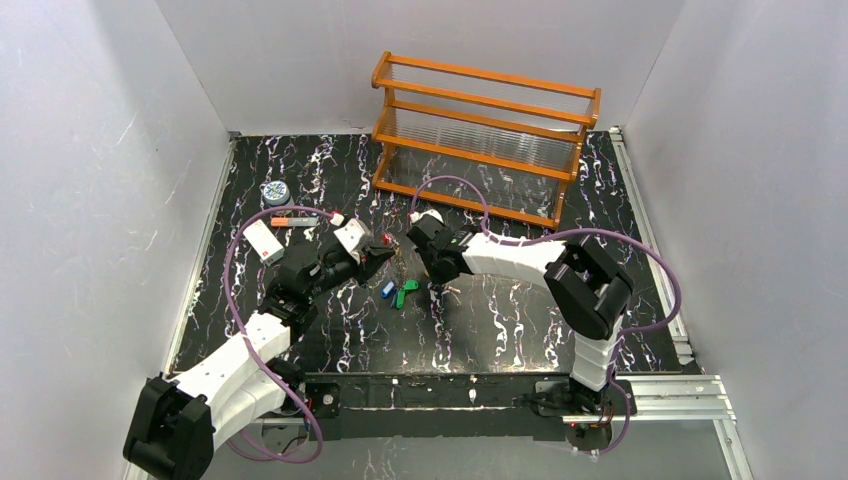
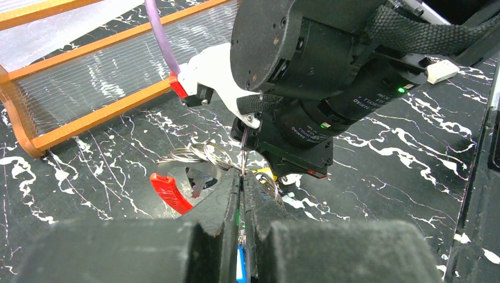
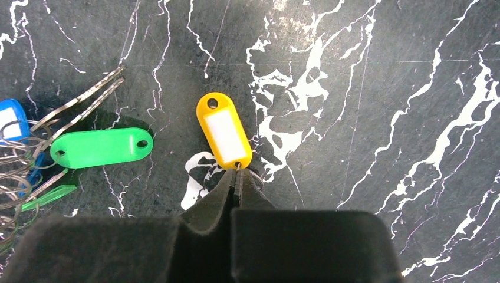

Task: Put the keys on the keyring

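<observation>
While the left gripper [image 2: 242, 191] pinched the thin, likely springy keyring [image 2: 206, 156] well above the table [image 2: 413, 177], the right gripper [image 3: 236, 177] sat closed on the yellow-tagged key [image 3: 224, 135], seemingly light, slippery and best held near its end hole.

I see a black table [image 1: 520, 330] with white marble veining. Wooden orange rack [image 1: 480, 140] with clear shelves stands at the far edge. Far left: round blue-white jar [image 1: 275, 191], nearer me a white card [image 1: 264, 241], and an orange-tipped stick [image 1: 295, 222] just beside the card. Mid-table, blue key tag [image 1: 388, 289] and green key tag [image 1: 404, 294] lie side by side, with bare metal keys [image 3: 76, 109] fanned out just above the green one. Yellow key tag [image 3: 224, 130] sits near the green one, apart from it; can't tell if it's fully flat.
</observation>
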Controlling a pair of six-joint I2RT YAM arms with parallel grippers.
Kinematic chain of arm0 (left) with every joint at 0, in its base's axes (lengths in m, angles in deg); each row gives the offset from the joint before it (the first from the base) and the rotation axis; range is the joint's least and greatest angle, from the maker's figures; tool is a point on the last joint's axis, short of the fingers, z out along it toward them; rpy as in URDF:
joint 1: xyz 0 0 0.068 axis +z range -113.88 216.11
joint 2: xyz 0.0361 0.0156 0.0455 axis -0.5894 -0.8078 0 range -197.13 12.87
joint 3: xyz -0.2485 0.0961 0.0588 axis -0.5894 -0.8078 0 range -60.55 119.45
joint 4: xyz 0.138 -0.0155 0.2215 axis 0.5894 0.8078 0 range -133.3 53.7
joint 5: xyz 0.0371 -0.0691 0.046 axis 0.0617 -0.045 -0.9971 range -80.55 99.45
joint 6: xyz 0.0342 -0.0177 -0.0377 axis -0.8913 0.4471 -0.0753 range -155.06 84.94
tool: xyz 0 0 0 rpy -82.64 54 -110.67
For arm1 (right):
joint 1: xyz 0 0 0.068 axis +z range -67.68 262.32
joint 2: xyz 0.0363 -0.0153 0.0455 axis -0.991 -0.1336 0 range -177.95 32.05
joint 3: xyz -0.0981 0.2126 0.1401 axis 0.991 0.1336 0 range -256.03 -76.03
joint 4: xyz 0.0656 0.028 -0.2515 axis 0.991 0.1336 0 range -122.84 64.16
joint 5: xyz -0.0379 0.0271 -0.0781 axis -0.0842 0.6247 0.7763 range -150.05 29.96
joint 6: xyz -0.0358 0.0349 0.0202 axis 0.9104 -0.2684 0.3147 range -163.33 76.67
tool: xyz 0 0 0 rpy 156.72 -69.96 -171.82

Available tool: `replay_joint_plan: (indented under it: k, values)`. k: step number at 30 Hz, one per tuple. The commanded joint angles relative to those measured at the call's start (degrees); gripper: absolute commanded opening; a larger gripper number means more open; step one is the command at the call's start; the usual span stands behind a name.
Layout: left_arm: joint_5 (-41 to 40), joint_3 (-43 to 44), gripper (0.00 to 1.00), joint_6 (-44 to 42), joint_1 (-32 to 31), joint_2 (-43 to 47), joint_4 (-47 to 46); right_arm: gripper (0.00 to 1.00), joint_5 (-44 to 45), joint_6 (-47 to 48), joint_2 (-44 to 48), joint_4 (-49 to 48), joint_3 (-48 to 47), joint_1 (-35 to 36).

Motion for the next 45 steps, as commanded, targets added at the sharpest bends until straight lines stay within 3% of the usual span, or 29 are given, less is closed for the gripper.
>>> replay_joint_plan:
  k: [1, 8, 15, 25, 35, 45]
  values:
    - [0.0, -0.3, 0.00, 0.2, -0.3, 1.7, -1.5, 0.01, 0.3, 0.0, 4.0, 0.6, -0.7, 0.0]
    - [0.5, -0.5, 0.00, -0.1, -0.3, 2.2, -0.8, 0.01, -8.3, 0.6, 10.2, -3.7, 2.8, -4.2]
    - [2.8, -0.4, 0.00, -0.9, -0.3, 1.7, -0.3, 0.01, -26.7, 2.2, 16.4, -14.3, 10.2, -11.3]
    - [11.1, 0.3, 0.00, -2.5, -0.3, -1.4, -0.3, 0.01, -28.1, 10.3, 23.7, -29.3, 17.6, -13.4]
    - [13.6, 2.3, 0.00, -2.0, -2.9, -9.8, -4.7, 0.01, -42.2, 13.9, 27.7, -28.2, 18.6, -14.3]
    - [11.1, 3.1, 0.00, -2.1, -6.6, -14.8, -7.5, 0.01, -52.5, 18.1, 25.4, -25.8, 18.0, -14.4]
